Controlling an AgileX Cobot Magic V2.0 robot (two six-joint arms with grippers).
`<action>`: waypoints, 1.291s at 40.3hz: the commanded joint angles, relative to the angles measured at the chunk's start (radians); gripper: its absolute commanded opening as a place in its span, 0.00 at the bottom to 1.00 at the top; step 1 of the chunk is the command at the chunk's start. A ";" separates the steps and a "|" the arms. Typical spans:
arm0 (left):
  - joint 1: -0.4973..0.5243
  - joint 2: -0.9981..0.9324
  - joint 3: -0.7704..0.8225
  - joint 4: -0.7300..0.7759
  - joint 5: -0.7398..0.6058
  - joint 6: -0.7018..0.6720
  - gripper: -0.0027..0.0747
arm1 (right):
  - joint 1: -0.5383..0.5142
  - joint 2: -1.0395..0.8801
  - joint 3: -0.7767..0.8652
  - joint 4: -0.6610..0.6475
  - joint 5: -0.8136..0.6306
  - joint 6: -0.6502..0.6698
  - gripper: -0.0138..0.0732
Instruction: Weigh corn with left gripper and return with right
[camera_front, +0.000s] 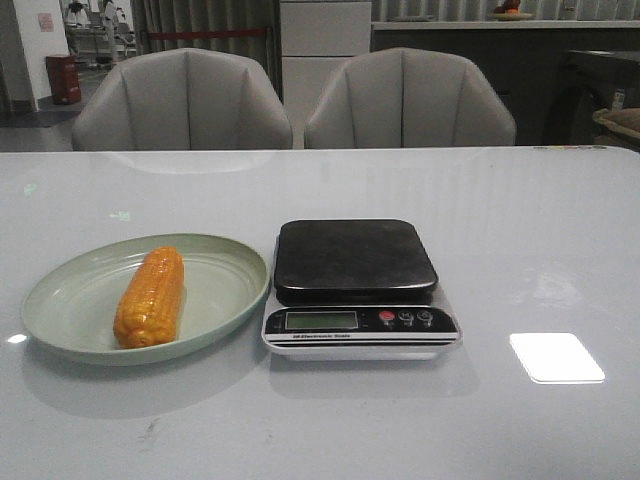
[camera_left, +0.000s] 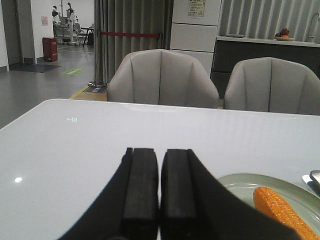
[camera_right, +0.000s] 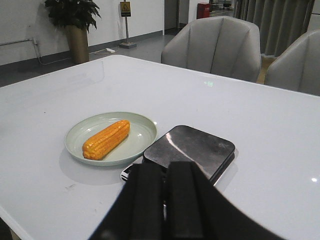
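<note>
Corn (camera_front: 150, 297) lying flat in pale green plate (camera_front: 60, 300), long axis running roughly away from the robot, resting on the plate floor and clear of the rim. Plate sits on white bench (camera_front: 540, 230), just beside the scale (camera_front: 358, 285) on its left side. Scale platform dark and bare; display and three buttons on its near edge. Left gripper (camera_left: 159, 200) closed, fingers pressed together, holding nothing, above the bench on the plate's left. Right gripper (camera_right: 165, 205) also closed and empty, held level well above the bench on the robot's side of the scale. Two grey chairs (camera_front: 185, 100) behind the bench.
</note>
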 joint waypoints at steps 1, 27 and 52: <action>0.000 -0.022 0.000 -0.006 -0.087 0.001 0.19 | -0.004 0.008 -0.027 -0.008 -0.081 -0.008 0.36; 0.000 -0.022 0.000 -0.006 -0.087 0.001 0.19 | -0.058 0.008 -0.024 -0.008 -0.086 -0.008 0.36; 0.000 -0.022 0.000 -0.006 -0.087 0.001 0.19 | -0.535 -0.045 0.136 -0.047 -0.236 -0.008 0.36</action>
